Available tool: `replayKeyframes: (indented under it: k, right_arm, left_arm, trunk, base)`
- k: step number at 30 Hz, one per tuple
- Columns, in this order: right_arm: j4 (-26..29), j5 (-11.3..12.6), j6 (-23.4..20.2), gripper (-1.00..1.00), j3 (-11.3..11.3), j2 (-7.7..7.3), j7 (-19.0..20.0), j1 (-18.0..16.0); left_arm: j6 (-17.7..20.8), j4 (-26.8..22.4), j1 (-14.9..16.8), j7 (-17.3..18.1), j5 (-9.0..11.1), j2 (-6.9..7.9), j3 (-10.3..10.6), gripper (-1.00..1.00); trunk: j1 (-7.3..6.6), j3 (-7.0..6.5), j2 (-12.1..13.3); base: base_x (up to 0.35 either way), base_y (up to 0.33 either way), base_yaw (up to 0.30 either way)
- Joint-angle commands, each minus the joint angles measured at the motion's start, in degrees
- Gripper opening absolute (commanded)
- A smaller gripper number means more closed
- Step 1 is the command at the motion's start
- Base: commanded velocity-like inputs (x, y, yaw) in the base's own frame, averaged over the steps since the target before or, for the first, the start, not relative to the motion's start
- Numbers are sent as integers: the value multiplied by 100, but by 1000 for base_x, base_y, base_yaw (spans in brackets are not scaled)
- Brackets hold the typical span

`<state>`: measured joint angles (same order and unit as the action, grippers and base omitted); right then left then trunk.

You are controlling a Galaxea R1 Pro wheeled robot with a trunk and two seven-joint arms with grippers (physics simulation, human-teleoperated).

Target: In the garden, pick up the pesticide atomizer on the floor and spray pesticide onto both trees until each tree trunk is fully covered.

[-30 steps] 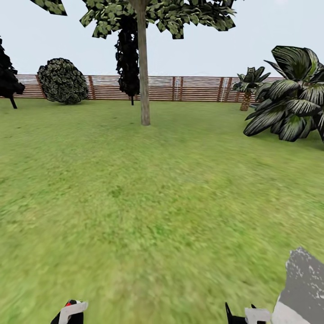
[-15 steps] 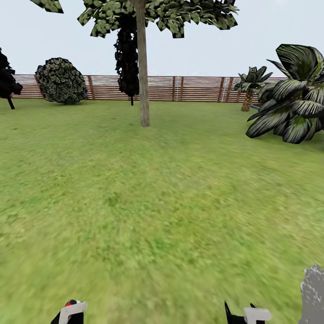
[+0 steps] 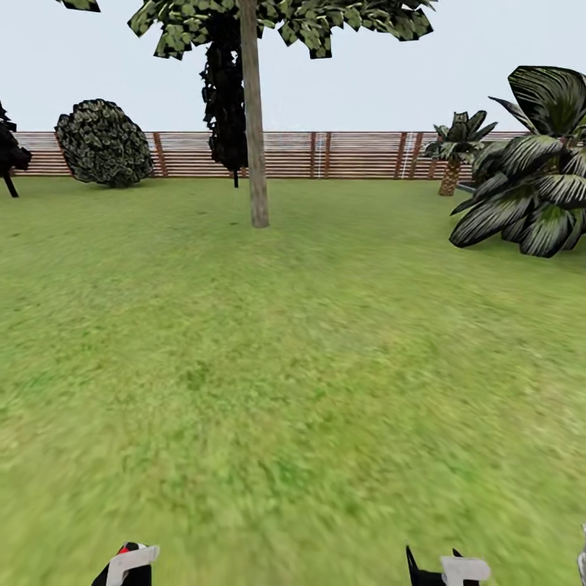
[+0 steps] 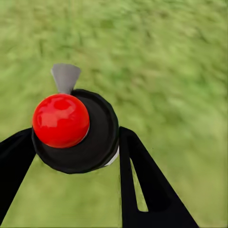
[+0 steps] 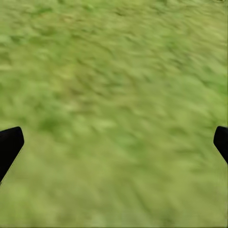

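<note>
My left gripper (image 4: 76, 147) is shut on the pesticide atomizer (image 4: 71, 126), a black round head with a red knob and a grey nozzle, held over grass. Its red-and-pale top peeks in at the head view's bottom edge (image 3: 129, 561). The right gripper (image 5: 114, 142) is open and holds nothing, its black fingertips (image 5: 9, 145) spread wide above the lawn. One tree stands ahead on the grass, left of centre, with a straight pale trunk (image 3: 255, 146) and a leafy crown (image 3: 285, 20). It is still far off. No white spray specks show.
A brown slat fence (image 3: 358, 156) closes the lawn's far side. A round bush (image 3: 103, 144) stands at the back left and a near-black column tree (image 3: 225, 98) behind the trunk. Broad striped plants (image 3: 533, 187) crowd the right. Open grass (image 3: 293, 366) lies in between.
The whole head view has shifted as the robot rolls on. The grey stone patch at the bottom right has slid almost out of the picture. Both grippers look unchanged.
</note>
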<state>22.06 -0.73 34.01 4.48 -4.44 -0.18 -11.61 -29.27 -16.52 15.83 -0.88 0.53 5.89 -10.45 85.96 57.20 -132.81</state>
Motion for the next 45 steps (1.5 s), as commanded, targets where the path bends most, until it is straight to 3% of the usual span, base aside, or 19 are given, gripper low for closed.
replayKeyframes:
  k: [1,11,45]
  right_arm:
    - [0,0,0,100,0,0,0,-1]
    - [0,-5,0,100,0,2,0,0]
    - [-25,-6,-4,100,0,4,0,-1]
  left_arm:
    - [0,-1,0,0,0,0,-1,-100]
    - [0,-1,2,0,3,0,-1,-100]
    - [0,-1,0,0,5,0,-1,-100]
  trunk:
    - [0,-4,0]
    - [0,-65,0]
    - [0,-68,0]
  base:
    - [338,0,-2]
    - [338,0,11]
    - [338,0,38]
